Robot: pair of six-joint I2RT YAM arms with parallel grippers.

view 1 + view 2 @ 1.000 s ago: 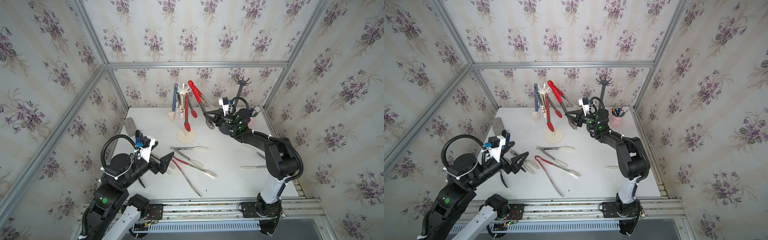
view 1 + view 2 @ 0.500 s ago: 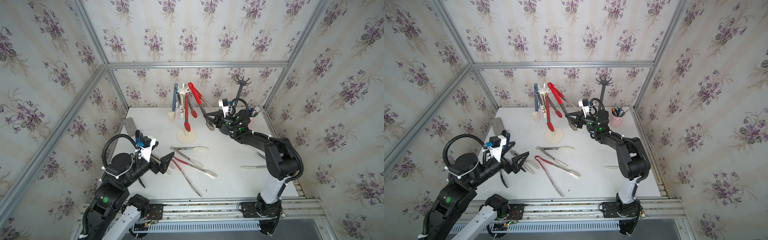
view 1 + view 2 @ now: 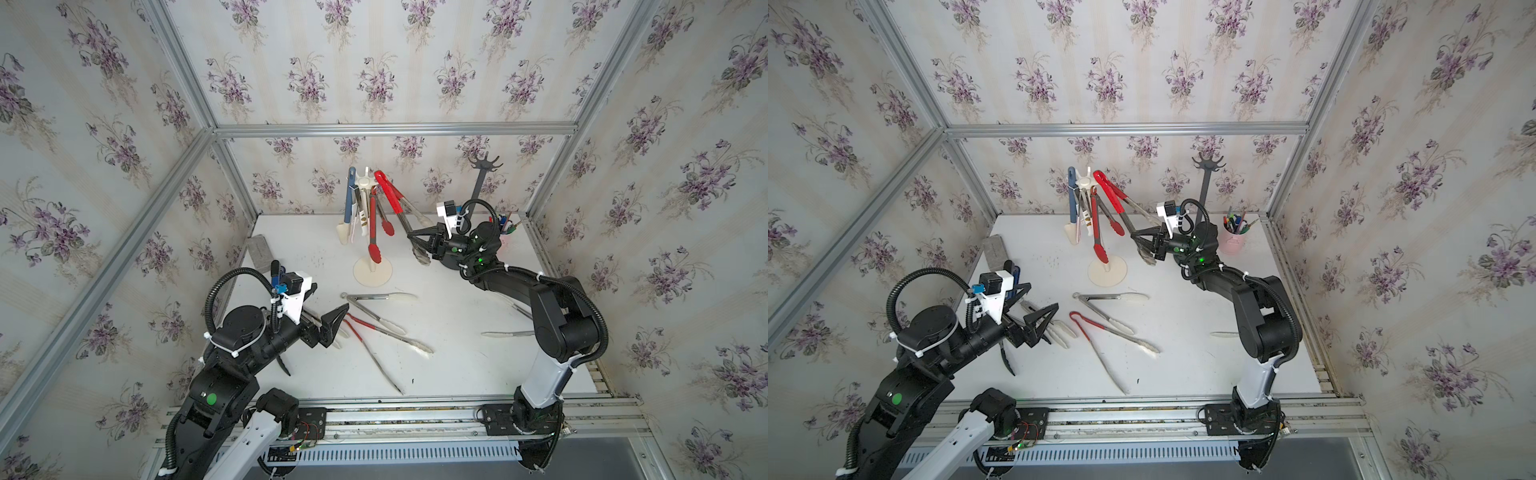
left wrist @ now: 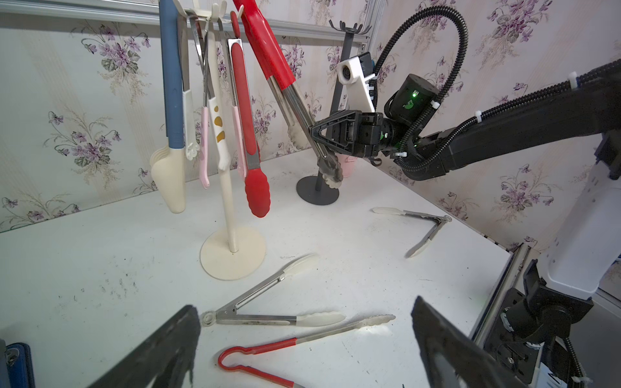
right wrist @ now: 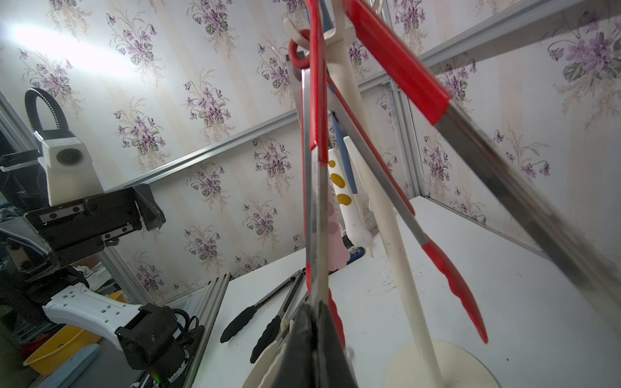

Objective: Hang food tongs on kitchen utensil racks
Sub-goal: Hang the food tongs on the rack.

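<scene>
Right arm: stretched forward; right gripper (image 3: 411,237) clamped on long red-handled steel tongs (image 3: 388,191) slanting above it.
Left arm: bent, held high; left gripper (image 3: 337,327) spread wide.

Both top views: taken from high at the front, angled down; whole bench (image 3: 457,374) covered. Left wrist view: set high over the bench, aimed at cream rack (image 4: 228,208) and right arm (image 4: 504,134). Right wrist view: held close under the rack, left arm (image 5: 90,312) seen beyond. Rack shared by all views.
</scene>
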